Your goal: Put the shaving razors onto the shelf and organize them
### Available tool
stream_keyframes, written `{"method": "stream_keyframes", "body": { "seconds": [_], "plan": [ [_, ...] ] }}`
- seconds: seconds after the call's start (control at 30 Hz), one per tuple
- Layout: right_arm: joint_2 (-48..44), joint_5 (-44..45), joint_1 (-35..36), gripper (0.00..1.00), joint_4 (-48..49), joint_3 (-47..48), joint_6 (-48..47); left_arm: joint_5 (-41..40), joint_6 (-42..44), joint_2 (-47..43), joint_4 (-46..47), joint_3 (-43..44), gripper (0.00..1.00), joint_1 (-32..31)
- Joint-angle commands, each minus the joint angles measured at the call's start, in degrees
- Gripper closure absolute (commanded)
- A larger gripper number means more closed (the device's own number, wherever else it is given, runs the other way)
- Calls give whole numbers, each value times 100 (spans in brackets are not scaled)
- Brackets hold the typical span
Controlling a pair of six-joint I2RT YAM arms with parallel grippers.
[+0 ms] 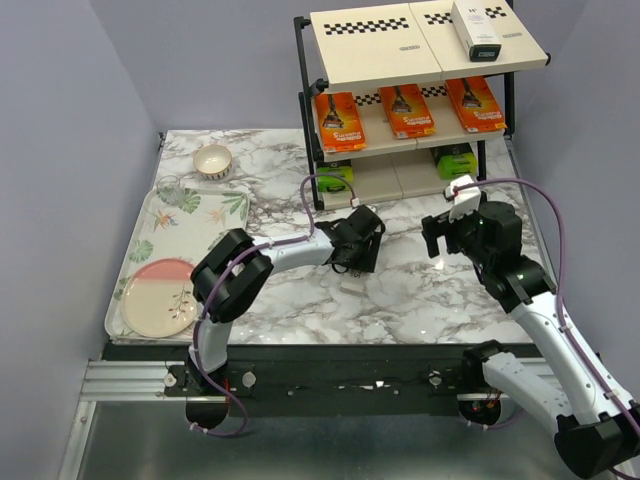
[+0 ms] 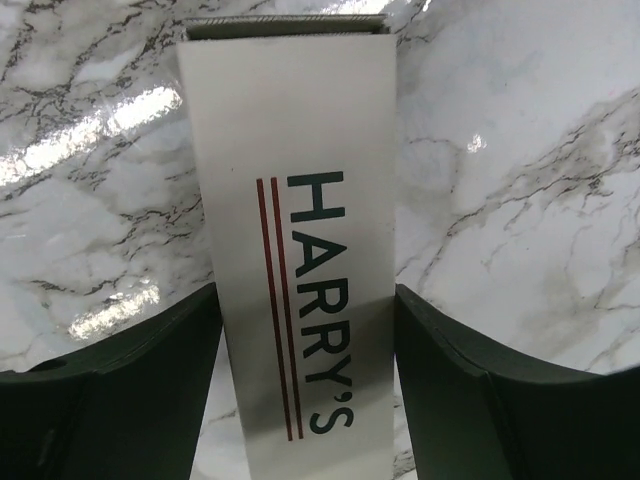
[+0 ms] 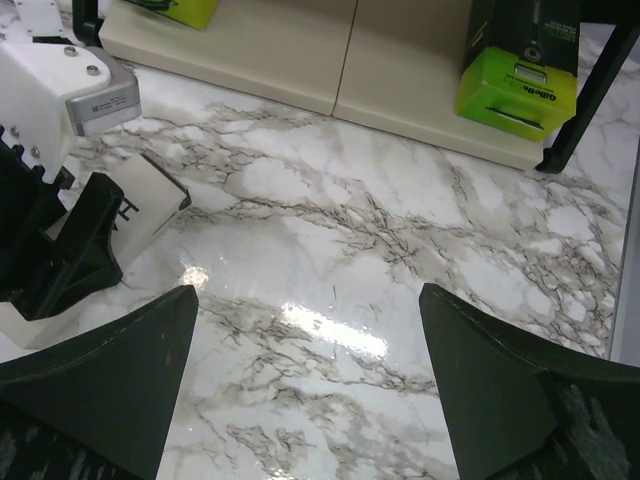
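Left fingers point(image 2: 130, 400) sit flush against both long sides of the white Harry's box point(image 2: 300, 250), which lies flat on the marble bench point(image 1: 420, 290) about dead centre. Can't tell if they're actually pinching it yet. Right fingers point(image 3: 100, 380) gape wide, empty. Looks like the pick-up step to me: next it needs a firm squeeze, then a lift toward the shelf point(image 1: 370, 60) at one o'clock. Slim smooth cardboard on glossy stone, so it could slip.

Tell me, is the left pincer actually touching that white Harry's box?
Cannot tell. The left wrist view shows the left pincer flanking the white box, fingers right at its edges, yet neither contact nor gap is plain; the top view hides it.
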Motion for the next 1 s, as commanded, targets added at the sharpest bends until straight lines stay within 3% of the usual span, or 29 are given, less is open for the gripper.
{"method": "stream_keyframes", "body": {
  "seconds": [0.0, 0.03, 0.07, 0.13, 0.17, 0.2, 0.3, 0.4, 0.47, 0.5, 0.53, 0.7, 0.8, 0.97],
  "plan": [
    [13, -567, -26, 0, -205, -58, -473, 745, 26, -248, 151, -309, 32, 208],
    [30, -778, -26, 0, -302, -57, -606, 1043, 61, -319, 345, -554, 35, 401],
    [39, -1171, -26, 0, -355, -75, -729, 2003, 79, -380, 582, -695, 39, 568],
    [39, -1630, -35, 0, -461, -162, -1089, 2992, -156, -504, 1416, -1177, 42, 1067],
    [48, -2076, -26, 0, -470, -180, -1204, 4085, -289, -530, 1837, -1363, 42, 1253],
    [109, -2289, -26, 0, -514, -198, -1388, 4818, -551, -522, 3042, -1582, 42, 1412],
    [320, -3168, -26, 0, -750, -84, -1835, 6541, -1948, -303, 5356, -2260, 39, 1922],
    [645, -4065, -26, 2, -945, 4, -2529, 7572, -2722, 39, 6240, -2297, 36, 2046],
    [655, -4538, -35, 1, -691, -275, -2855, 7962, -3660, 277, 7066, -2261, 36, 2029],
    [637, -4707, -18, 0, -316, -390, -3249, 8033, -4431, 391, 7975, -2296, 36, 2020],
    [620, -4822, -18, 0, -103, -513, -3470, 8129, -4595, 392, 8237, -2340, 36, 2020],
    [873, -5086, 26, 0, 1444, -1130, -4611, 8288, -4790, 173, 8406, -2419, 32, 1976],
    [1312, -5297, 61, 0, 1376, -972, -5307, 8367, -4624, -20, 8258, -2551, 31, 1888],
    [1744, -5517, 105, 0, 1174, -436, -5783, 8429, -3301, -293, 6617, -2446, 32, 1651]
  ]
}}
